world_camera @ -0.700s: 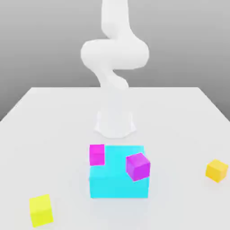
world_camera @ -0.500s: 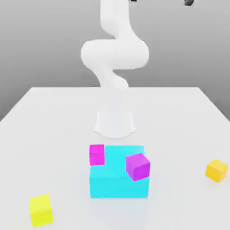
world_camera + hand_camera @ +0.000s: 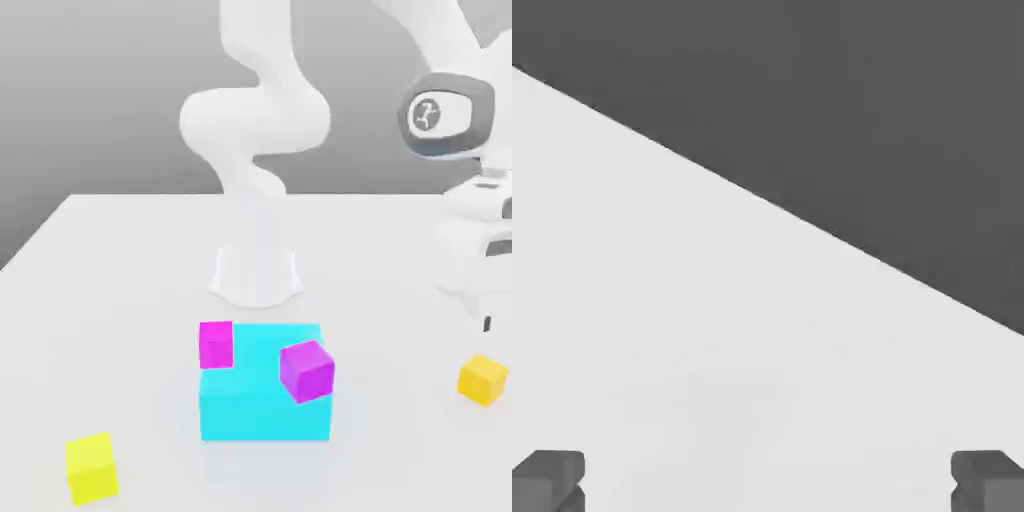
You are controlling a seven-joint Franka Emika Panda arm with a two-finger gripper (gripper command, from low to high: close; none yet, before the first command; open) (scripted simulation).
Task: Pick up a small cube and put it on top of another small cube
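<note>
The small cube (image 3: 483, 380) is amber and rests on the white table near the exterior view's right edge. My gripper (image 3: 497, 320) hangs just above and slightly behind it, partly cut off by the frame edge, and is not touching it. In the hand view my gripper (image 3: 767, 485) is open: the two dark fingertips (image 3: 548, 480) stand far apart with only bare white table (image 3: 712, 330) between them. No cube lies between the fingers.
A large cyan block (image 3: 265, 400) sits in the middle front, with two magenta cubes (image 3: 216, 344) (image 3: 306, 371) on top of it. A lemon-yellow cube (image 3: 91, 467) lies at the front on the exterior view's left. The arm's base (image 3: 256, 275) stands behind the block.
The hand has swung down into view on the exterior view's right, from above the frame to just over the amber cube. No cube has moved.
</note>
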